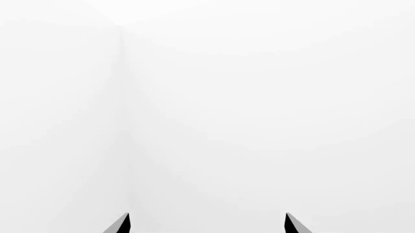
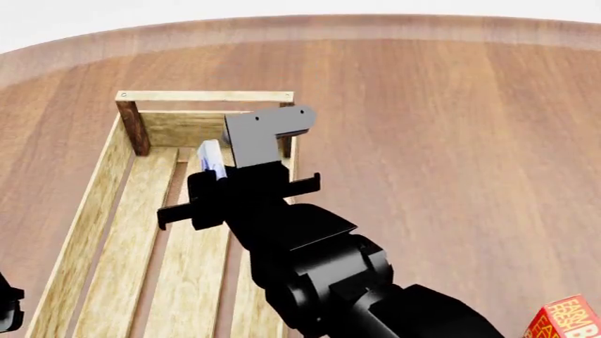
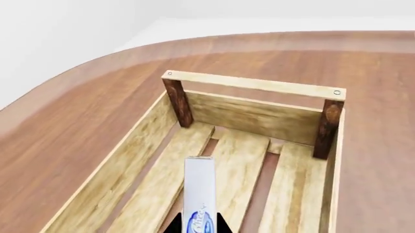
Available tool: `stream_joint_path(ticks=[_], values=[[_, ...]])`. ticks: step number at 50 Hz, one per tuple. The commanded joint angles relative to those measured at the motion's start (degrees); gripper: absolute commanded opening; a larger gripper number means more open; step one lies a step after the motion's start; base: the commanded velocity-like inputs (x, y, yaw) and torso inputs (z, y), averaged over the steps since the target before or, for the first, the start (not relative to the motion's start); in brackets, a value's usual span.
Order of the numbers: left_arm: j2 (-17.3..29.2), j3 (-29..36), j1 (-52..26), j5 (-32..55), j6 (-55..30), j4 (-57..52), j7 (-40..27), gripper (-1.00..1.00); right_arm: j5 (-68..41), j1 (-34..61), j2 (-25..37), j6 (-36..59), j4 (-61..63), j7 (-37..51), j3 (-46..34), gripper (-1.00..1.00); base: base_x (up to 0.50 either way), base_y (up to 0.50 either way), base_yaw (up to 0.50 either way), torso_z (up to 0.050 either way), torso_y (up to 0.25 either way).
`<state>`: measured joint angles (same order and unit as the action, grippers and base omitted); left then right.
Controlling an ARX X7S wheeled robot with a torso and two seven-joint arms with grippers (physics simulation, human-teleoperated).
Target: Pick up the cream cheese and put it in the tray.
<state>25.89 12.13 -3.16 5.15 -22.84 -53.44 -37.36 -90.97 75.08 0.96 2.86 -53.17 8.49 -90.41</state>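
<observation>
The cream cheese (image 3: 199, 189), a pale blue-white box with a dark blue oval logo, is held on edge between my right gripper's black fingers (image 3: 222, 224). My right gripper (image 3: 198, 227) is shut on it and hangs over the inside of the tray (image 3: 253, 85), a light slatted wooden crate with dark brown corner posts. In the head view the right gripper (image 2: 218, 172) is over the tray's far end (image 2: 202, 96), and only a sliver of the cream cheese (image 2: 210, 156) shows beside the arm. My left gripper (image 1: 206, 224) is open and faces blank white space.
A red-orange box (image 2: 568, 320) stands at the near right edge of the head view. The brown wooden table (image 2: 441, 127) spreads around the tray. Part of my left arm (image 2: 8, 310) shows at the near left.
</observation>
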Motion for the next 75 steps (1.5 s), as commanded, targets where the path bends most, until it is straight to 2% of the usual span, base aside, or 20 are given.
stream_joint_path(ticks=[1, 28, 36, 50, 54, 59, 75], values=[[-1.33, -2.26, 0.42, 0.97, -0.49, 0.09, 0.69, 1.0, 3.16, -0.82, -0.96, -0.5, -0.43, -3.29, 0.49, -1.0, 0.0, 0.0, 0.0, 0.0, 0.0], [-1.07, -2.51, 0.38, 1.63, -0.06, 0.62, 0.45, 1.0, 11.76, -2.42, -0.96, 6.41, 3.05, -5.4, 1.04, -1.0, 0.0, 0.0, 0.0, 0.0, 0.001], [-1.0, -2.24, 0.23, 1.52, -0.23, 0.6, 0.34, 1.0, 14.66, -2.61, -0.96, 13.28, 3.91, -5.4, 1.19, -1.0, 0.0, 0.0, 0.0, 0.0, 0.0], [-0.93, -1.97, 0.13, 1.6, -0.07, 0.76, 0.24, 1.0, 12.33, -1.52, -0.96, 22.16, 3.95, -4.75, 1.27, -1.0, 0.0, 0.0, 0.0, 0.001, 0.001], [-0.9, -1.83, -0.06, 1.65, -0.14, 0.87, 0.27, 1.0, 10.04, -0.63, -0.96, 27.3, 3.8, -4.19, 1.18, -1.0, 0.0, 0.0, 0.0, 0.0, 0.0], [-0.84, -2.05, 0.08, 1.9, 0.21, 1.04, 0.26, 1.0, 9.23, -0.66, -0.96, 26.1, 3.53, -6.39, 1.12, -1.0, 0.0, 0.0, 0.0, 0.0, 0.0], [-0.81, -2.02, 0.1, 2.23, 0.71, 1.56, 0.19, 1.0, 7.07, -0.28, -0.96, 27.82, 4.64, -5.76, 0.87, -1.0, 0.0, 0.0, 0.0, 0.0, 0.001]])
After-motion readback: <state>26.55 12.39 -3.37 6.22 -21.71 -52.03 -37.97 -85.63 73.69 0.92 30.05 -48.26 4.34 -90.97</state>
